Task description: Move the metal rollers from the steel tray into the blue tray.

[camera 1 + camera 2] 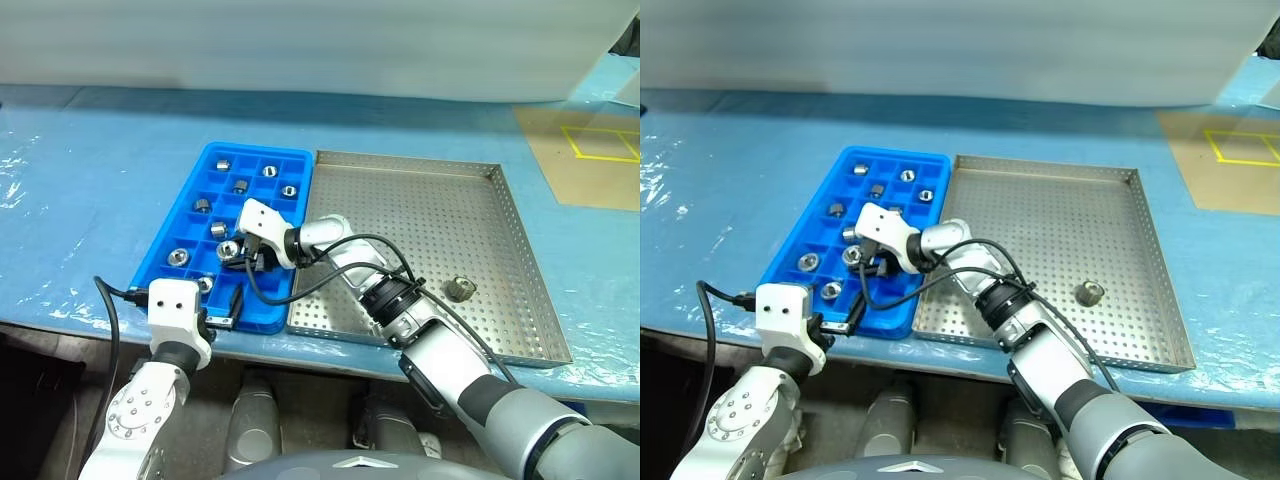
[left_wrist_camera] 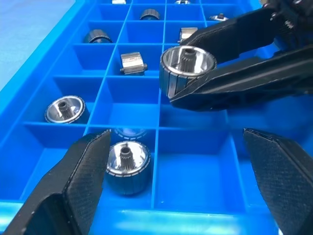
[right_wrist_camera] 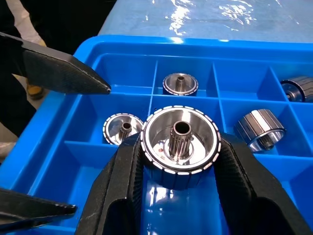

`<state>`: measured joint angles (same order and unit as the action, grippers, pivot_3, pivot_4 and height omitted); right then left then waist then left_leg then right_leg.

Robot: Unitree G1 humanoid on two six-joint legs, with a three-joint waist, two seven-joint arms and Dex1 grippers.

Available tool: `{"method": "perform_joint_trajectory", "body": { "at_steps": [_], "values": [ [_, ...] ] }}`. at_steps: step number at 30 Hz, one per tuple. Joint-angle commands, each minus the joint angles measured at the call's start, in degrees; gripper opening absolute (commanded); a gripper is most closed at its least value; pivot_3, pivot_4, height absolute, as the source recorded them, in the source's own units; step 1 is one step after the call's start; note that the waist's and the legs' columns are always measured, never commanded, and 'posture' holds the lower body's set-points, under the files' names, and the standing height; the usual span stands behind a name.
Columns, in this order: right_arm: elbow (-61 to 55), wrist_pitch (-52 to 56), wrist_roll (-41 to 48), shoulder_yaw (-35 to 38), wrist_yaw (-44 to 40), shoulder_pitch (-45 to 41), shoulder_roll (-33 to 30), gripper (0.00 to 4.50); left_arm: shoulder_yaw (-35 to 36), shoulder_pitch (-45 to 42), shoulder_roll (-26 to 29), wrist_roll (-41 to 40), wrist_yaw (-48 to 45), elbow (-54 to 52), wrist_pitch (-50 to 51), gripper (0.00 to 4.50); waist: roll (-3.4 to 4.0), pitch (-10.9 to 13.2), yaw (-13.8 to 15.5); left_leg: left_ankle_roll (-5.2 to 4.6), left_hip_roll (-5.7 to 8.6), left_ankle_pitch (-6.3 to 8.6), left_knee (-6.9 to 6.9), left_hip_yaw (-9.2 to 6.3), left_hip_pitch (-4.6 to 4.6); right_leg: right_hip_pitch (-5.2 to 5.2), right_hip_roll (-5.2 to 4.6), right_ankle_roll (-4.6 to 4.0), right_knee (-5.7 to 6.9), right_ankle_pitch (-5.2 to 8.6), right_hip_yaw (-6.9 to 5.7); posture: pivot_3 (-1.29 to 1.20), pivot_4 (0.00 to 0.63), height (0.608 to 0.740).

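A pale blue plastic-covered surface (image 1: 90,190) carries everything, with a yellow-taped brown patch at its far right. My right end effector (image 3: 180,161) is clamped on one metal roller (image 3: 181,144), holding it just above the near compartments of the blue tray (image 1: 205,160). My left end effector (image 2: 176,181) hangs at the tray's near edge with its fingers spread wide and empty. Other metal rollers (image 1: 218,164) already sit in separate compartments of the blue tray. Beside it, touching along one side, the steel tray (image 1: 520,230) has one roller (image 1: 459,289) left on its perforated floor. If I let go over a divider wall, I judge the roller could tip, bounce into an occupied cell or land askew. I can read no brand, label or writing anywhere.
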<state>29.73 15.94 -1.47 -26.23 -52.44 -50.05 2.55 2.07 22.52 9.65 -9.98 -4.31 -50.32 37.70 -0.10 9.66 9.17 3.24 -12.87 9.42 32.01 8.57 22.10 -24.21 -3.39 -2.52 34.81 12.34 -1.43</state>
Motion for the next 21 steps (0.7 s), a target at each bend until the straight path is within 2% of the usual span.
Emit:
{"method": "perform_joint_trajectory", "body": {
  "at_steps": [1, 12, 19, 20, 21],
  "values": [
    [-2.43, -1.82, -1.85, -1.51, -0.27, 0.19, -0.87, 1.62, 0.01, -1.29, 0.5, 0.47, -0.55, 0.36, -2.01, 4.5, 0.0, 0.0, 0.01, 0.0, 0.0, 0.0, 0.0, 0.0, 0.0, 0.0, 0.0, 0.0, 0.0, 0.0, 0.0, 0.36, 0.15, 0.74],
    [-4.12, -0.31, -2.83, -2.04, -0.56, 2.15, -2.65, 1.62, -0.13, -6.1, 1.66, 0.15, -0.82, 0.36, 1.1, 4.5, -0.01, -0.01, 0.21, 0.0, 0.02, 0.0, 0.03, 0.0, -0.01, 0.02, -0.01, 0.0, 0.03, -0.01, 0.01, 0.34, 0.15, 0.74],
    [-3.96, 0.51, -1.8, 0.61, 1.54, 1.47, -1.61, 4.03, 0.93, -9.86, 2.29, -0.86, -0.92, -1.77, 5.41, 4.5, 0.0, 0.0, 0.17, 0.01, 0.01, -0.01, 0.09, 0.0, -0.03, 0.03, 0.0, 0.01, 0.09, -0.01, 0.02, 0.32, 0.15, 0.74],
    [-4.21, 0.62, -1.37, 1.29, 1.49, 1.49, -1.6, 4.3, 1.09, -10.46, 2.41, -1.1, -1.04, -1.91, 5.91, 4.5, -0.01, -0.01, 0.05, 0.02, 0.0, -0.01, 0.09, 0.0, -0.02, 0.03, 0.01, 0.0, 0.09, -0.01, 0.01, 0.32, 0.15, 0.74],
    [-4.55, 0.82, -0.77, 2.19, 1.49, 1.57, -1.57, 4.3, 1.23, -11.14, 2.59, -1.37, -1.24, -1.92, 6.28, 4.5, -0.01, 0.0, -0.07, 0.02, 0.0, -0.01, 0.09, 0.0, -0.02, 0.03, 0.01, 0.0, 0.09, -0.02, 0.01, 0.32, 0.15, 0.74]
  ]
}}
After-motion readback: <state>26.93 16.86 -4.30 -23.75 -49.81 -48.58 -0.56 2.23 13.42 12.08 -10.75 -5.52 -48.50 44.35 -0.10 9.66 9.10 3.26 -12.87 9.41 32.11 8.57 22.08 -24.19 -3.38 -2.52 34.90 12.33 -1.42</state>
